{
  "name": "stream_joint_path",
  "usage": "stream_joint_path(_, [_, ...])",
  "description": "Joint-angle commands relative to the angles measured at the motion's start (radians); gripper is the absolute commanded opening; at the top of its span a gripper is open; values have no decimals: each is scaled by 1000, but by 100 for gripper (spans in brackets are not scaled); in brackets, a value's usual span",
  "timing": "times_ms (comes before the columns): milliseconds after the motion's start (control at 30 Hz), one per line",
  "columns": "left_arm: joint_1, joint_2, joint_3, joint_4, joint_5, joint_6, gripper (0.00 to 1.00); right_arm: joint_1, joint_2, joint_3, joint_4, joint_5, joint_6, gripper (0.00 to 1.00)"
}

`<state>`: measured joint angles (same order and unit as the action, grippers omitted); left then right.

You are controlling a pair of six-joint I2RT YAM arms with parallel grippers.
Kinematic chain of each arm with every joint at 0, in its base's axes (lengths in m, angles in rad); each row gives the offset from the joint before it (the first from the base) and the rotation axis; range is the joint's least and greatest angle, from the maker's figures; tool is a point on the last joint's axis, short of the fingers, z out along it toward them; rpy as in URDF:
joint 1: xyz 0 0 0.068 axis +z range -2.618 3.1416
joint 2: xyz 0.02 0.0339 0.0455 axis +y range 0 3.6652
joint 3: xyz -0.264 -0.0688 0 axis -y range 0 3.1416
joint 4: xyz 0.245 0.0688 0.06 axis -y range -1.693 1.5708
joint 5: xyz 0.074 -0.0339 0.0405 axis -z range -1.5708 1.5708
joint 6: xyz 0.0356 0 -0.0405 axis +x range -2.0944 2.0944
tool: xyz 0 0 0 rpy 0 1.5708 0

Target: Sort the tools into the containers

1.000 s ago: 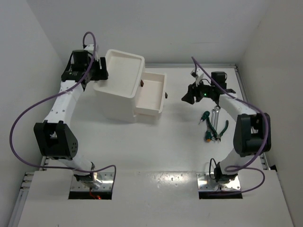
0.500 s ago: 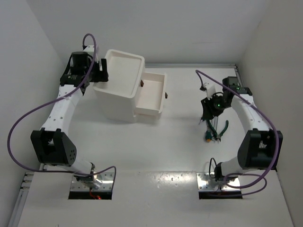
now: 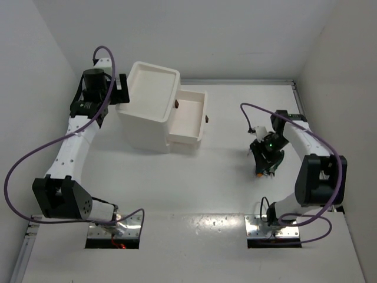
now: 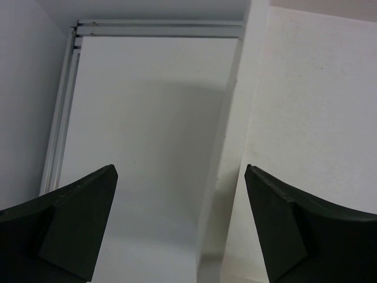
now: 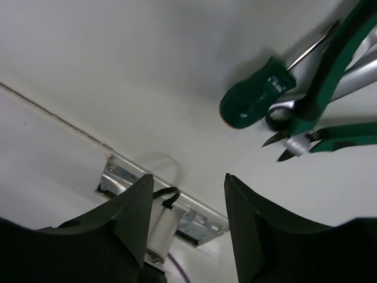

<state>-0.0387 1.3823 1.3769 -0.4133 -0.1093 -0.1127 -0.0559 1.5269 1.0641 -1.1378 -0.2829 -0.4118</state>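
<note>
Right tool [image 5: 187, 177] with its two fingers about half open and holding nothing, low over a small heap of hand tools near the right edge of the table [image 3: 224, 177], about midway along that edge. Just past its fingertips lies a screwdriver [image 5: 258, 94] with a stubby green handle. The screwdriver touches a pair of green-handled pliers [image 5: 330, 82], whose short tips point toward the tool. A silver wrench [image 5: 362, 75] lies under the pliers. From above, an orange-yellow handle end [image 3: 259, 172] pokes out on the near side of the tool.

Left tool [image 4: 179, 171], spread and also holding nothing, hangs just beside the left wall of a white drawer unit [image 3: 144, 127]. The unit stands toward the far left corner of the table. One drawer [image 3: 186, 137] is pulled out toward the right.
</note>
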Motion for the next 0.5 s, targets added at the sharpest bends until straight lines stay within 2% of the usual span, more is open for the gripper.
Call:
stream_joint_path(0, [-6, -43, -15, 57, -75, -16, 96, 1, 3, -53, 5, 47, 111, 54])
stream_joint_path(33, [-6, -43, -15, 57, -85, -16, 96, -11, 3, -53, 6, 21, 123, 55])
stream_joint_path(167, [-6, -43, -15, 57, -86, -30, 98, -1, 16, -55, 39, 80, 172, 57])
stream_joint_path(267, [-6, -43, -15, 57, -86, -30, 98, -1, 64, -30, 71, 122, 208, 57])
stream_joint_path(467, [-6, -43, -15, 57, -96, -30, 98, 8, 179, 10, 115, 100, 241, 57])
